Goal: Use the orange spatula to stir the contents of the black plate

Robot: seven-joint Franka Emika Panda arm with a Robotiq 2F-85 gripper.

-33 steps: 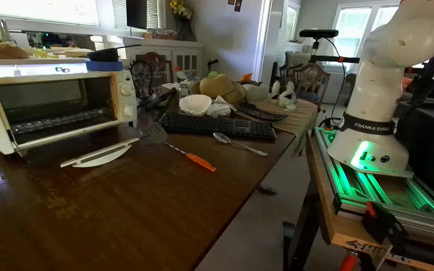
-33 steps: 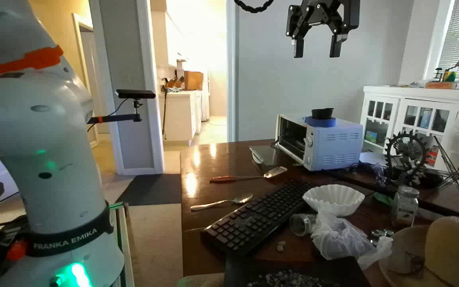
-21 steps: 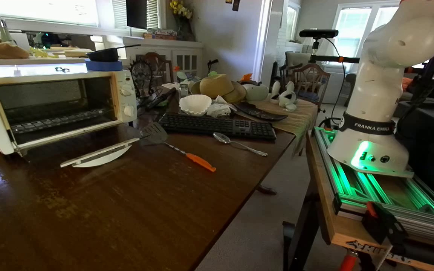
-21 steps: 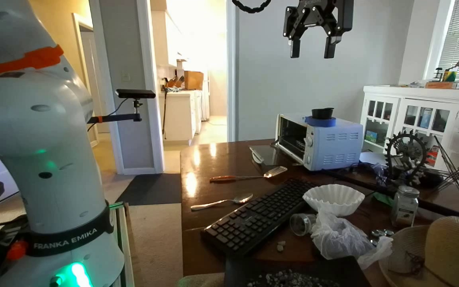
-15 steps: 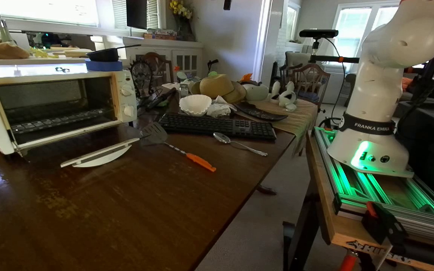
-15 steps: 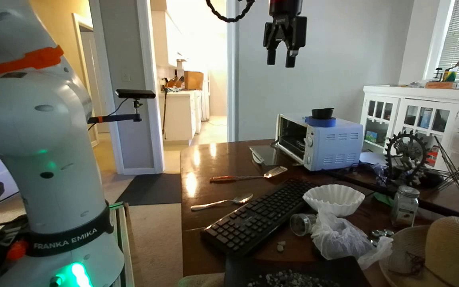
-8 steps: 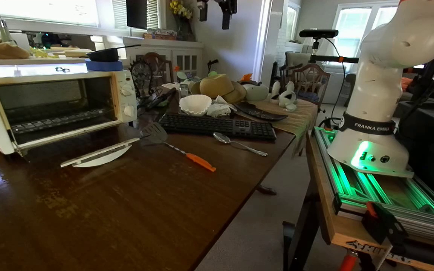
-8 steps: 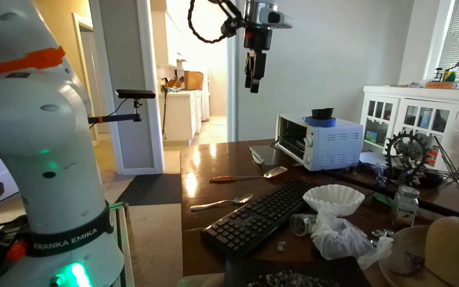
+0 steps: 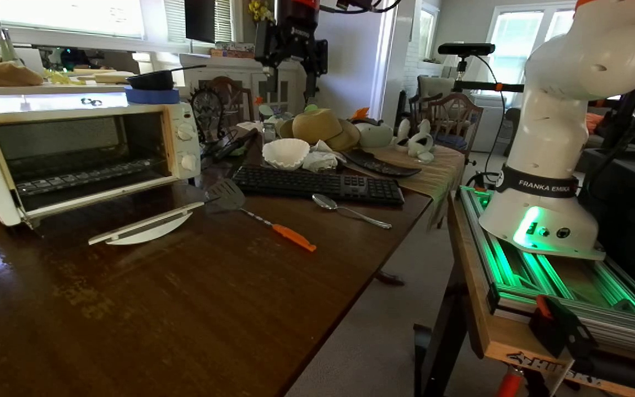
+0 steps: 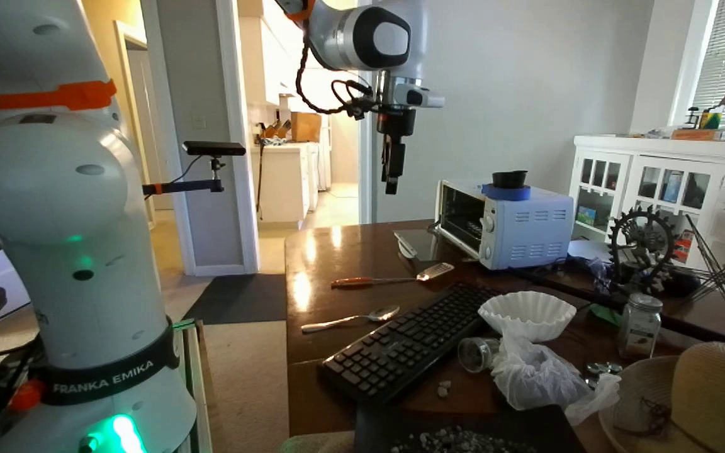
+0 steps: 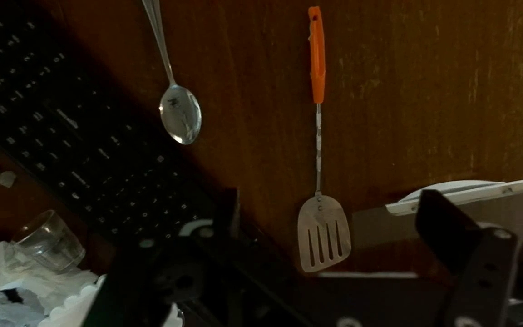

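1. Above the table [image 9: 185, 309], the gripper [image 11: 331, 200] hangs, jaws wide apart, holding nothing.
2. In the wrist view, the orange spatula [image 11: 318, 141] lies on the table, axis twelve-to-six.
3. Its handle [image 11: 317, 56] is at twelve o'clock; grasping it likely needs a shift that way.

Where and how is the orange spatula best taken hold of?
Likely by the orange handle, from straight above, with the open pincer closing across the handle's width: the spatula lies on the table, and this part is long and slim, while the head is broad and flat.
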